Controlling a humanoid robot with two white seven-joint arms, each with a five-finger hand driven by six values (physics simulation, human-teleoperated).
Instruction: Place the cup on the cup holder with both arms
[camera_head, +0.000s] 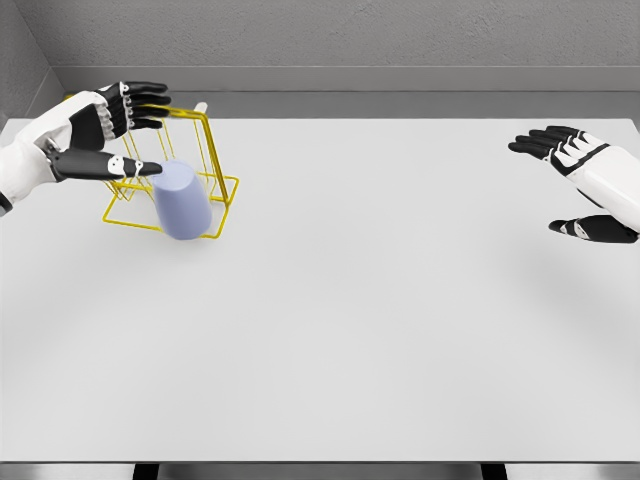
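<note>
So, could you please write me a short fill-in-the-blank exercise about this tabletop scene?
1. The wire cup holder is coloured ____.
2. The lavender cup sits at the ____ robot hand, not the other.
3. The right robot hand holds ____, its fingers spread.
4. Everything rests on a plain ____ table.

Missing words: yellow; left; nothing; white

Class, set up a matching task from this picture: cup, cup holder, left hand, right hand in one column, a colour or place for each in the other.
Column one:
1. cup
2. cup holder
3. left hand
4. right hand

Column two:
A. yellow wire
B. far right of the table, open
C. pale lilac
D. at the holder, fingers spread

Pairs: 1-C, 2-A, 3-D, 4-B
</note>
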